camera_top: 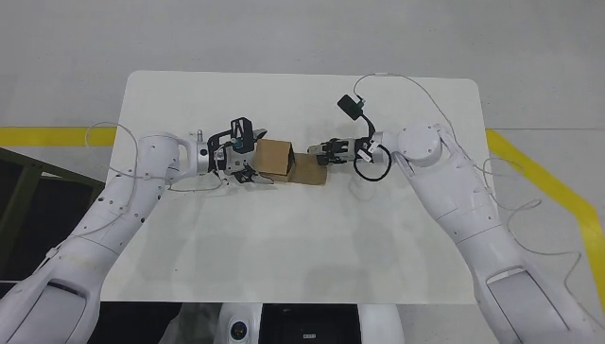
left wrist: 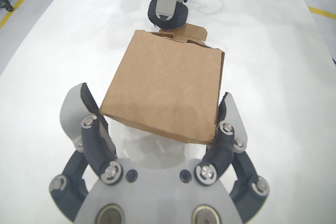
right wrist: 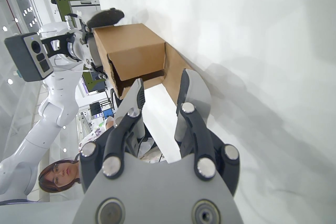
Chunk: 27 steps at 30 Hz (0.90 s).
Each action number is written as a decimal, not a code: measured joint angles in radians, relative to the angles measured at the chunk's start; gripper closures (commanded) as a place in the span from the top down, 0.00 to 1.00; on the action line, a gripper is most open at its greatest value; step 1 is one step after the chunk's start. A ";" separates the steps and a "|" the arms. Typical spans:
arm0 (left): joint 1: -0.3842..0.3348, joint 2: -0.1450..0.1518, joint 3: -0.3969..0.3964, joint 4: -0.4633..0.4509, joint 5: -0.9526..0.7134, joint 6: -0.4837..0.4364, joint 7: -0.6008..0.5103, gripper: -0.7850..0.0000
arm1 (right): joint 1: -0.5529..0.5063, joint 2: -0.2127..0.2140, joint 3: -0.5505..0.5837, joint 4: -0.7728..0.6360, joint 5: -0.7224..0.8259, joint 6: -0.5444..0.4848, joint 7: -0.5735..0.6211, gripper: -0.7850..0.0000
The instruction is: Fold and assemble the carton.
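Clamping carton: left pincer; right pincer seemingly spread.

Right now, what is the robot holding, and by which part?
The left gripper holds the carton, jaws on both sides of its near end. The right gripper stands open at the flap end, apparently holding nothing.

We see one carton of plain brown cardboard, with no print on the sides that show. It is already opened into a box shape and is held on its side in the air, close to the centre of the table, a little toward 12 o'clock. Its length runs from 9 o'clock to 3 o'clock. The end at 3 o'clock is open and dark inside, and one flap stretches out there, well above the table top.
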 measured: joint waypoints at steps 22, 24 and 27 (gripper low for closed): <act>-0.001 0.000 0.000 0.001 0.000 0.000 0.002 1.00 | -0.014 -0.004 0.008 0.028 0.064 -0.111 -0.014 0.70; -0.001 0.000 0.000 0.001 0.000 0.000 0.002 1.00 | -0.014 -0.004 0.008 0.028 0.064 -0.111 -0.014 0.70; -0.001 0.000 0.000 0.001 0.000 0.000 0.002 1.00 | -0.014 -0.004 0.008 0.028 0.064 -0.111 -0.014 0.70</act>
